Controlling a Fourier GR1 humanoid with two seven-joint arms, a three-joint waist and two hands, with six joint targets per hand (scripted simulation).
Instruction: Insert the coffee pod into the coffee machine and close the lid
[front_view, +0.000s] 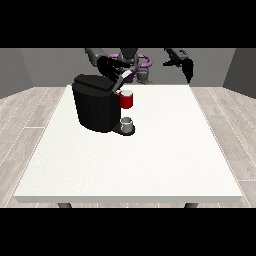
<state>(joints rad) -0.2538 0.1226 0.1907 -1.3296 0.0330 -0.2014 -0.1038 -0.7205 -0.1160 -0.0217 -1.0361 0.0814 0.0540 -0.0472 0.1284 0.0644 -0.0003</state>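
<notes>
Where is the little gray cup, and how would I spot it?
Find the big black coffee machine on the white table. The gray cup stands on its base at the front, right below a red part. It is the only small gray thing there.

The hand at the view's left (111, 69) is behind the coffee machine's (95, 107) lid, and its fingers are too small to read. No coffee pod can be told apart there. The robot's torso (131, 61) is partly hidden behind that arm. The table's (150, 165) legs show only as stubs under its near edge.
</notes>
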